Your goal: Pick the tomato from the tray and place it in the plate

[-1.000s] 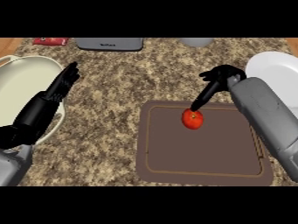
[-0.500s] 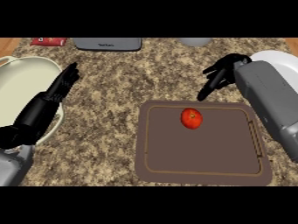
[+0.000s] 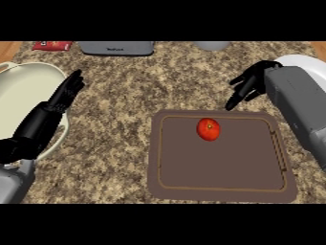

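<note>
Fingers, R hand: spread apart and hung slack, tips pointed down twd the bench; nothing is held or touched.
R hand, place: seen at upper right, just past the tray's far edge, w/ the grey forearm run back to the lower right corner.
Fingers, L hand: held straight and close together, pointed away from the robot; nothing is gripped.
L hand, place: rested at the left, laid over the near rim of the cream bowl.
Tomato: red, set on the tray near its far edge, approx. mid-width; apart from both hands, the R fingertips being the nearer.
Tray: brown, flat, rounded corners, laid on the speckled bench in front of the R arm.
Plate: white, at the far right, partly covered by the R forearm; no tomato is seen in it.
Far edge of bench: a red packet, a grey flat item and a grey round item are lined up, each cut off at the top.
</note>
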